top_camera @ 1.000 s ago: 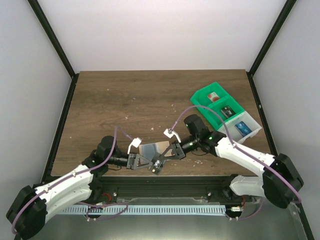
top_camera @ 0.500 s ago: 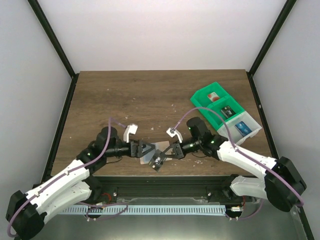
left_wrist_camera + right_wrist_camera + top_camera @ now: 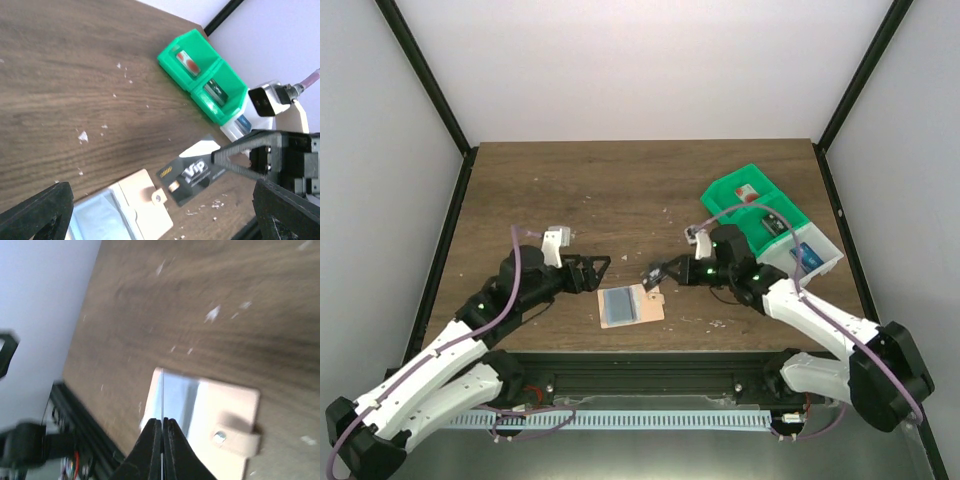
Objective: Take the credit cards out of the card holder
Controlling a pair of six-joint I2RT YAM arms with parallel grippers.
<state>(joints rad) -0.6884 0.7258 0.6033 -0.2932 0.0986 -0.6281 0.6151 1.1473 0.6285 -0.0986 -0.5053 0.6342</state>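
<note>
Wooden table (image 3: 620, 190): bears everything listed.

Left arm (image 3: 450, 350) and right arm (image 3: 810, 315): both reach inward from the near edge, their fingertips facing each other and apart.

Green-and-white compartment tray (image 3: 718, 197): stands behind the right fingers, well apart from them, and holds small items.

Card holder (image 3: 630, 303): lies flat and opened on the table, below and between the two sets of fingertips. Neither set touches it. Its tan face and tab lie towards the right fingers. Its pale blue-grey pocket side lies towards the left fingers. Whether a card remains inside cannot be told.

Dark credit card (image 3: 192, 175): marked "Vip", projects from the right fingertips towards the left gripper. It hangs over the holder's tab end; contact with the holder cannot be judged.

Right gripper (image 3: 656, 272): fingers (image 3: 156, 440) pressed together, pinching the dark card's edge.

Left gripper (image 3: 598, 272): fingers (image 3: 35, 212) spread wide, holding nothing.
</note>
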